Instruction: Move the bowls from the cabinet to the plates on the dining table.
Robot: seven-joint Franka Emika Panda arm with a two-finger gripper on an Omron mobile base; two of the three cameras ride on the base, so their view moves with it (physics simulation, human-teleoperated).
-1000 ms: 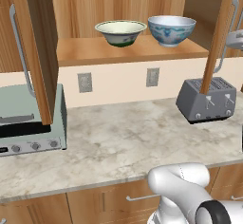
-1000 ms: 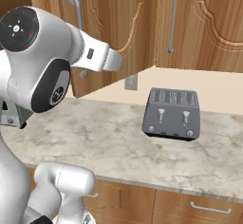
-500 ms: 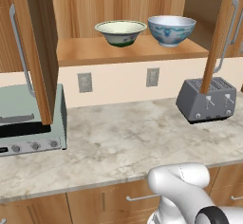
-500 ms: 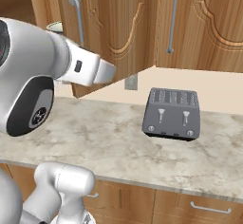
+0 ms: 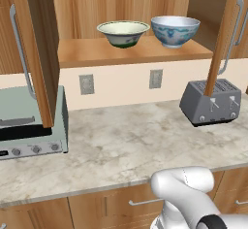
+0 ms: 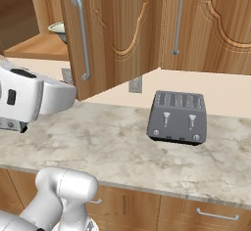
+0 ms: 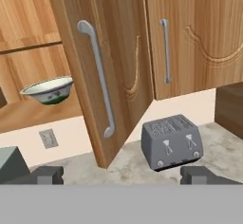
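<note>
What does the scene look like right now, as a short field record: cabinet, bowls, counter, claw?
cabinet: doors swung open, shelf exposed
green-banded bowl: on shelf, left of the other
blue-patterned bowl: on shelf, right side
counter: toaster at right, toaster oven at left
claw: open, holding nothing, facing the right door's handle

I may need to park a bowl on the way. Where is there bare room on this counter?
The counter is bare between the toaster oven and the toaster. The shelf has room left of the green-banded bowl; on its right that bowl and the blue-patterned bowl stand close together.
</note>
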